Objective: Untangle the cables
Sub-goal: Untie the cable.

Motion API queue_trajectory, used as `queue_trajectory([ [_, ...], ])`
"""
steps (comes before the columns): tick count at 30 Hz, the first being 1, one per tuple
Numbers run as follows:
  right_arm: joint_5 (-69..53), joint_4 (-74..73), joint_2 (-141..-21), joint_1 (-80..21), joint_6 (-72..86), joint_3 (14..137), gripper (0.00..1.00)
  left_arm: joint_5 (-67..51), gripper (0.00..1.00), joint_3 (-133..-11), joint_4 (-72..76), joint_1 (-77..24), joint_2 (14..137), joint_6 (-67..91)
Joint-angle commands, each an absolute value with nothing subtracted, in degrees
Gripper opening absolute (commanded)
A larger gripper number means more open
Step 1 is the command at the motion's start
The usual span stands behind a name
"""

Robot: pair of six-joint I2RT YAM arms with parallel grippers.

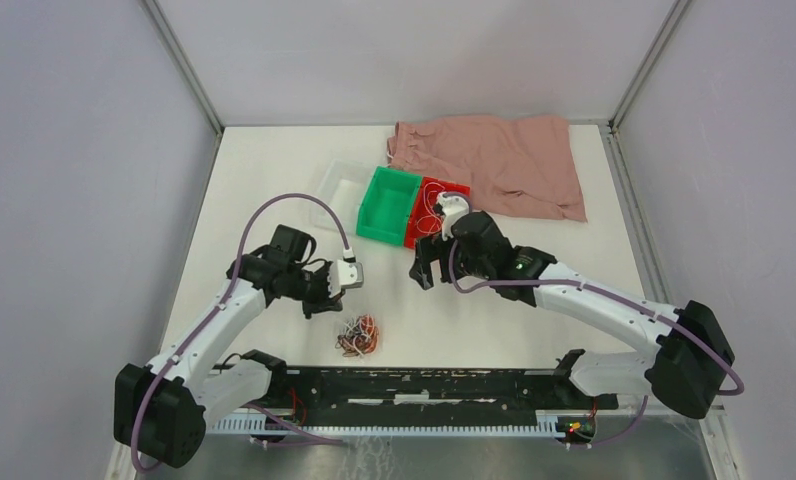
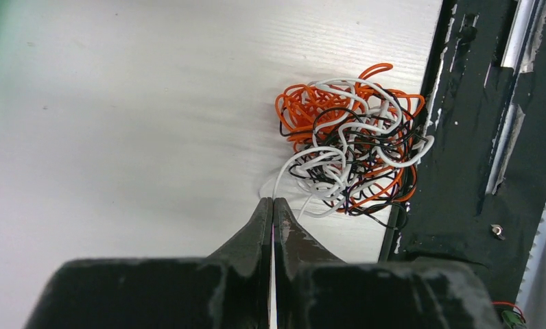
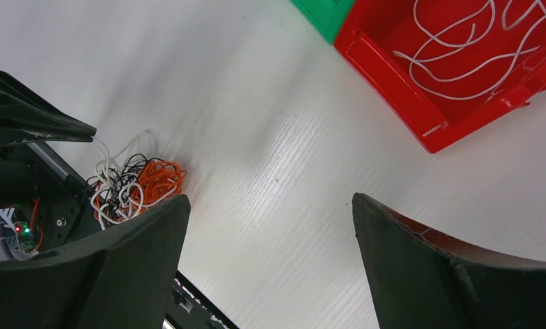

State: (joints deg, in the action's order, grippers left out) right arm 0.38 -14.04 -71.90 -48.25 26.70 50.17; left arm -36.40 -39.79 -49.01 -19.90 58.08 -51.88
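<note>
Left end effector (image 2: pixel 273 209) pinches a white strand (image 2: pixel 284 168) at 7 o'clock of the cables (image 2: pixel 352 147), tangled at the surface's (image 2: pixel 119 137) 6 o'clock edge; right end effector (image 3: pixel 270 233) spread; a slow outward draw seems next.
</note>
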Motion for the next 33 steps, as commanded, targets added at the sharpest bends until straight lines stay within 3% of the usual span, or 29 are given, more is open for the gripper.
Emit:
queue_trajectory([
  [1,1.53,-9.89,-68.99,-48.16,28.16,48.35,0.94,-34.58,0.03,-42.6,-46.01,-20.09,57.47,-50.12],
  [7,-5.31,-1.85,-67.61,-48.16,28.15,45.84,0.93,-30.62,0.03,-52.56,-45.79,-20.1,56.11,-52.62],
  [11,-15.98,8.38,-70.78,-48.25,26.75,47.12,0.99,-33.08,0.03,-57.01,-48.98,-20.17,55.07,-51.23],
  [15,-21.23,13.88,-75.21,-48.61,26.17,50.26,1.0,-34.38,0.03,-57.51,-50.88,-20.13,52.87,-49.59],
  [25,-16.59,19.81,-81.39,-55.79,21.29,54.64,0.97,-34.8,0.03,-60.12,-50.65,-20.13,50.82,-43.47],
  [33,-9.02,20.75,-83.95,-59.17,19.16,55.07,0.88,-38.06,0.03,-60.74,-51.84,-20.13,50.25,-41.01],
])
